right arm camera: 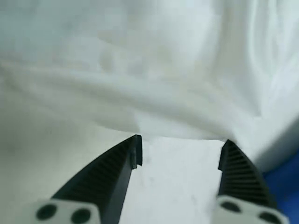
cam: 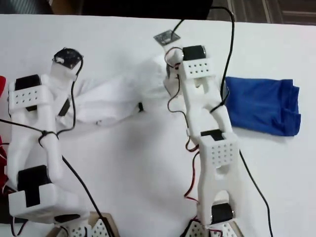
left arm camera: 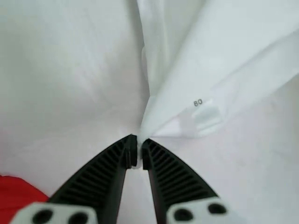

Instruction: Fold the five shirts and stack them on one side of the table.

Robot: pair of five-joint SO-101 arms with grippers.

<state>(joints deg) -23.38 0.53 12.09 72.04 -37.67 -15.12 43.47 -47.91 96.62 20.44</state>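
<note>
Cloth lay bunched between the two arms - a white shirt (cam: 118,96) stretched across the white table (cam: 138,168), its folds running from one arm's wrist over to the other's. In the left wrist view the left gripper (left arm camera: 139,149) had its black ribbed jaws drawn together on a corner of that shirt (left arm camera: 224,56), the fabric fanning out from the tips; a small sewn label sat on the fold just beside them. Red fabric (left arm camera: 16,191) showed beside this gripper, and again at the table's edge (cam: 2,86) next to the left arm. The right gripper (right arm camera: 180,151) stood with its jaws wide apart, bare table between them and the shirt's rumpled edge (right arm camera: 140,70) just ahead of the tips, not gripped. A blue shirt (cam: 261,106) lay folded on the far side of the right arm, apart from the white one - a sliver of it (right arm camera: 287,186) showed near the right gripper.
</note>
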